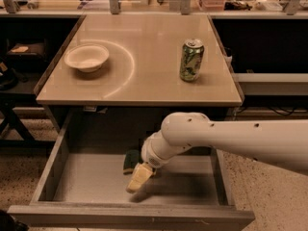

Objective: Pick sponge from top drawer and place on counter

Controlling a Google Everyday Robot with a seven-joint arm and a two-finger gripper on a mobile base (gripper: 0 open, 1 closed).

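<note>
down in the open drawer (pixel 86 182), my pincer (pixel 138 178) sits low over the floor, just in front of the sponge (pixel 130 160), which lies toward the back wall near mid-width. i cannot tell how far the pincer is open or whether it touches the sponge. up on the worktop (pixel 154 81) stand a bowl (pixel 87 57) at left and a can (pixel 191 60) at right, well apart.

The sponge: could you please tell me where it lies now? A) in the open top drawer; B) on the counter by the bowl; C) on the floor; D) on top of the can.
A: the sponge sits on the bottom of the top drawer, beside the gripper, which is down inside it; the counter carries a bowl and a can.
</note>
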